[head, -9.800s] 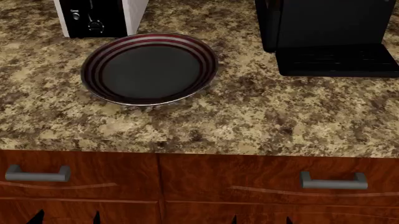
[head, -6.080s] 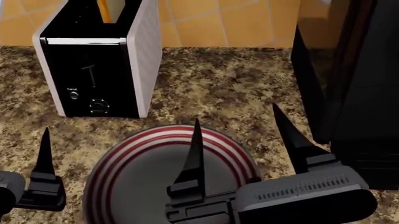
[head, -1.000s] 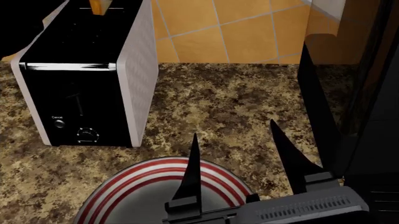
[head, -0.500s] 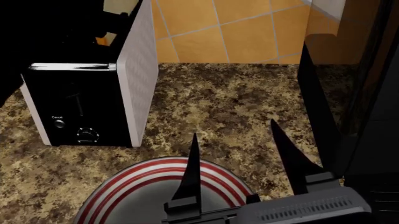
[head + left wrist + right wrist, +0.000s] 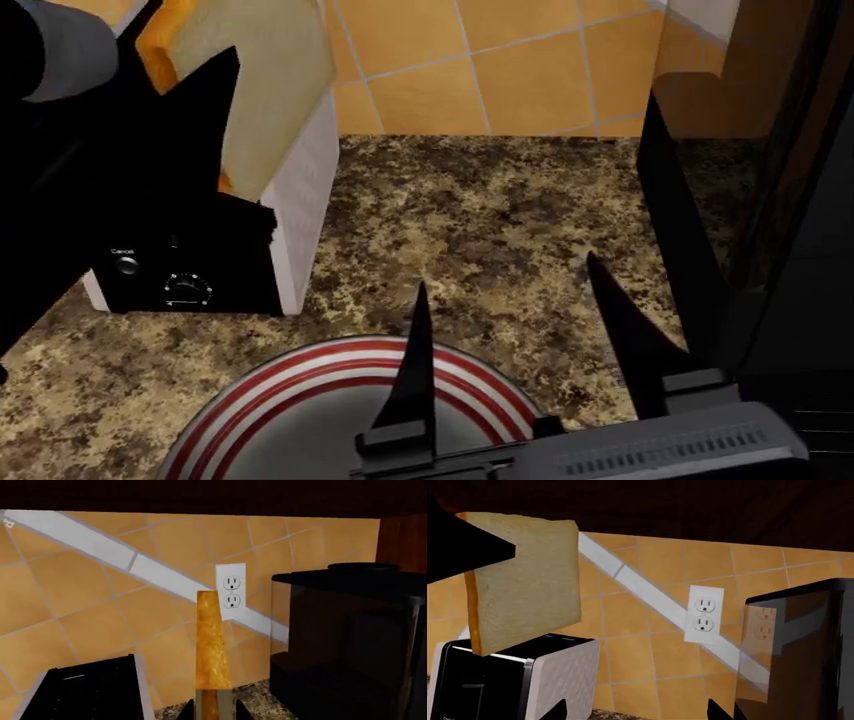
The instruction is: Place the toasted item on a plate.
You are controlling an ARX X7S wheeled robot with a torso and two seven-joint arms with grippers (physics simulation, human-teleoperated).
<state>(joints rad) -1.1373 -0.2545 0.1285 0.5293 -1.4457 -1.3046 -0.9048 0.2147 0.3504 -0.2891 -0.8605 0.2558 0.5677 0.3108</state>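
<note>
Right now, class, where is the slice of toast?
In the head view's upper left, the toast hangs clear above the toaster, held in the left tool.

The black left gripper [image 5: 200, 150] is lifting the pale, orange-crusted bread slice [image 5: 260, 95] clear of the black-and-white toaster [image 5: 287, 240].

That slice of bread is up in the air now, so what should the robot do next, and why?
Probably carry the toast sideways and down toward the plate. The left gripper holds it clear above the toaster, while the plate lies bare on the counter in front of the toaster, under the open right gripper.
</note>
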